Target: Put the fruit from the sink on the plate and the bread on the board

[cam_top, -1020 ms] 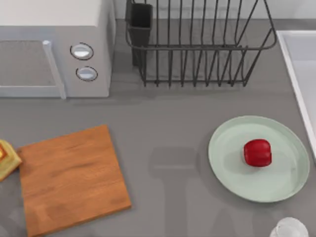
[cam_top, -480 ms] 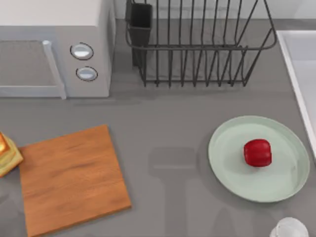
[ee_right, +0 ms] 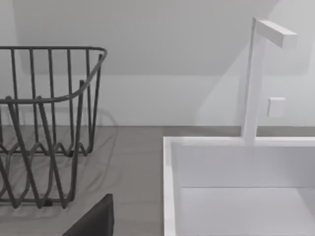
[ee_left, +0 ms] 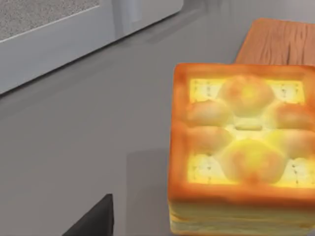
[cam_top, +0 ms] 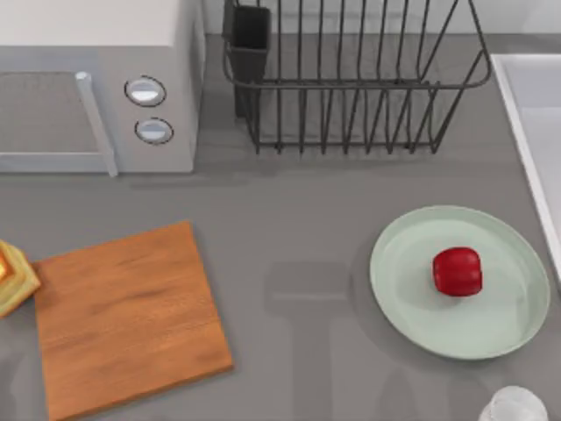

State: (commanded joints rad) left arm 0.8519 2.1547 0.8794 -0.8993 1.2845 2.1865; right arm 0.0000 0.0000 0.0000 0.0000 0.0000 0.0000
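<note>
Bread (ee_left: 242,147) close beneath left claw's camera.

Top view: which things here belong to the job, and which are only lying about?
Job: fruit on the plate; bread beside the board; sink.
Lying about: microwave, wire rack, clear glass.

Open grey counter (cam_top: 298,228) runs between the board (cam_top: 127,320) and the plate (cam_top: 460,281), giving a wide free lane across the middle. Along the back, the microwave (cam_top: 96,83) and the wire dish rack (cam_top: 351,74) wall off that side, and the sink (cam_top: 526,105) edges the right. A clear glass (cam_top: 514,406), perhaps partly cut off, stands just beside the plate at the front right, while the bread (cam_top: 10,276) sits at the far left, touching the board's edge.
</note>
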